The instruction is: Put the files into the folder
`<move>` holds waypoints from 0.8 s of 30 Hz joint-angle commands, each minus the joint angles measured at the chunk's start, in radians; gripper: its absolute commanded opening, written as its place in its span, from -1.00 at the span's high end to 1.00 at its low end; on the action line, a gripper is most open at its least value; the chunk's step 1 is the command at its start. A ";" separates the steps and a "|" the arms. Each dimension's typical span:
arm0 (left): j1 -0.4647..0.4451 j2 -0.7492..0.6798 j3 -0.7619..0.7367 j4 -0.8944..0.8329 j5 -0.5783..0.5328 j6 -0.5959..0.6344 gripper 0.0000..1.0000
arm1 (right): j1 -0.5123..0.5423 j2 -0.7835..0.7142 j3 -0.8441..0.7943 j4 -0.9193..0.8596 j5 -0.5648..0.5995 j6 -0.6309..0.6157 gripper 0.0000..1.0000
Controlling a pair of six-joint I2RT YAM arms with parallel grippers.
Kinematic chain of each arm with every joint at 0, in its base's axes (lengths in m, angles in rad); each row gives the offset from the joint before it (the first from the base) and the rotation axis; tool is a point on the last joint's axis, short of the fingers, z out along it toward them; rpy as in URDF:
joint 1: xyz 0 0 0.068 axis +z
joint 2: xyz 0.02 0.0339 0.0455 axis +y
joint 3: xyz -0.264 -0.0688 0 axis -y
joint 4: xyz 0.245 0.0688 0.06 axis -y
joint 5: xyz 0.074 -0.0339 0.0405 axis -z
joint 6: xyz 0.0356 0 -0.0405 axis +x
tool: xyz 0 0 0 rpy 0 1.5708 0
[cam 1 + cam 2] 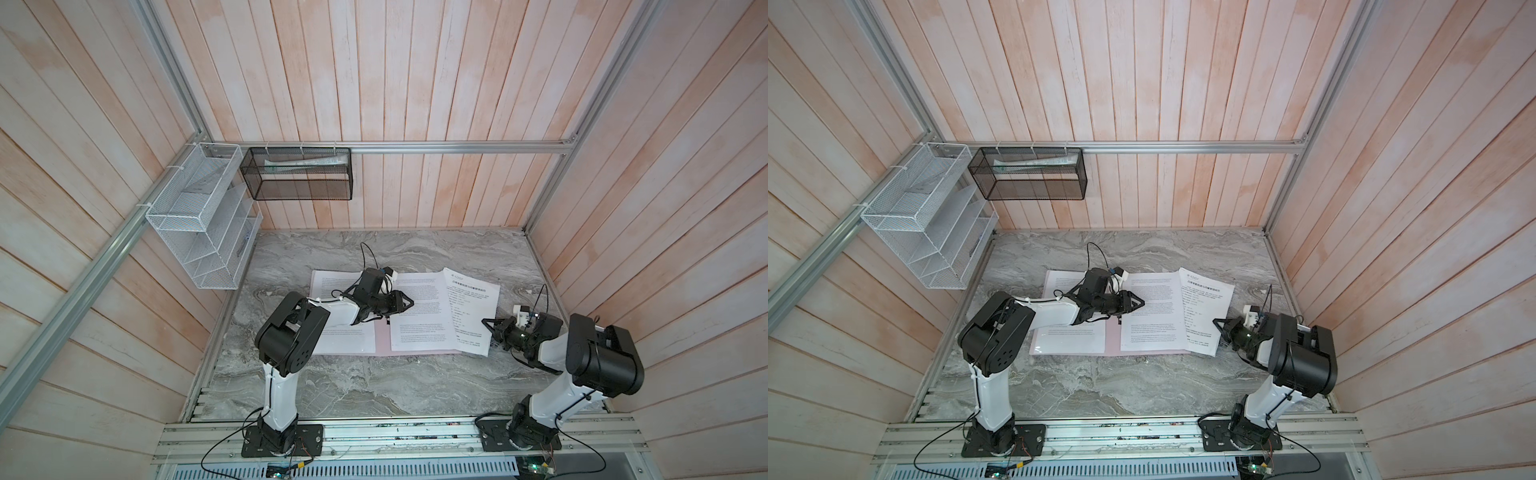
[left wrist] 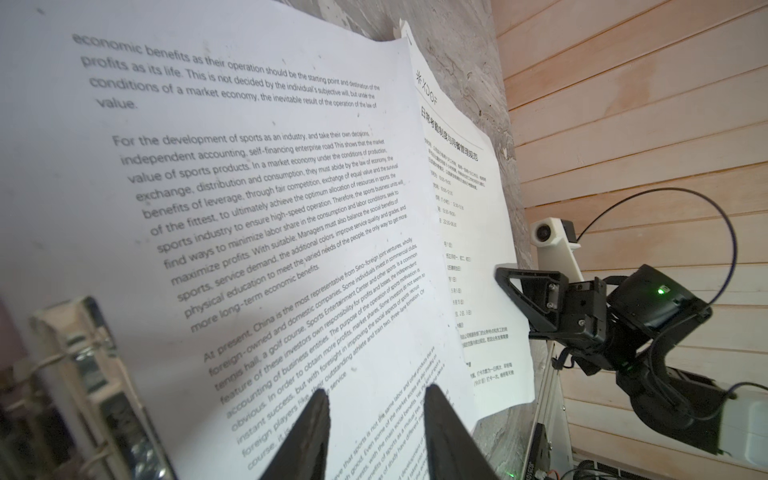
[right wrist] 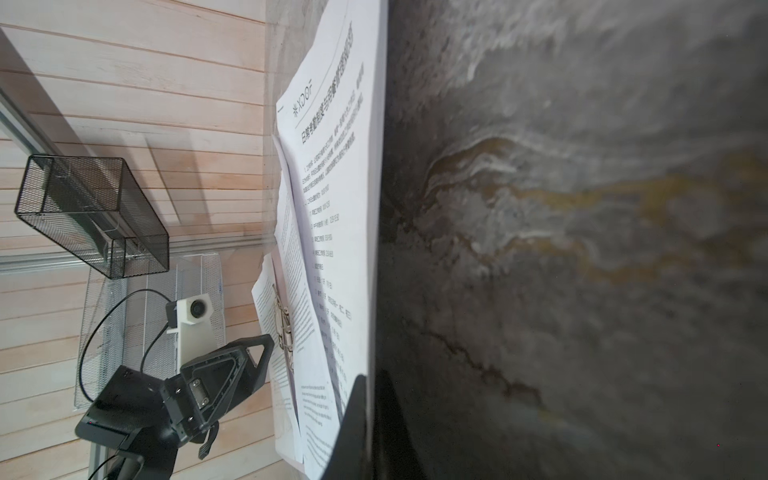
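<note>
The pink folder [image 1: 382, 337] [image 1: 1112, 337] lies open on the marble table, with a printed file on its left half [image 1: 332, 282] and another on its right half [image 1: 419, 307] [image 2: 249, 187]. A third file with a logo header [image 1: 469, 307] [image 1: 1204, 307] [image 2: 457, 187] [image 3: 340, 166] lies askew over the folder's right edge and the table. My right gripper [image 1: 484, 321] [image 1: 1216, 321] [image 3: 372, 380] is shut on that file's outer edge. My left gripper [image 1: 409, 304] [image 1: 1140, 302] [image 2: 377, 392] hovers open over the right-hand file, near the silver clip [image 2: 83, 353] [image 3: 284, 328], holding nothing.
A white wire rack [image 1: 199, 232] hangs on the left wall. A black mesh basket [image 1: 299, 174] with a pale paper roll hangs on the back rail. Wooden walls close in the table [image 1: 374, 386] on three sides.
</note>
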 commanded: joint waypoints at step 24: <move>-0.002 -0.131 -0.008 -0.078 -0.034 0.068 0.20 | -0.070 -0.728 0.105 -0.466 0.311 -0.102 1.00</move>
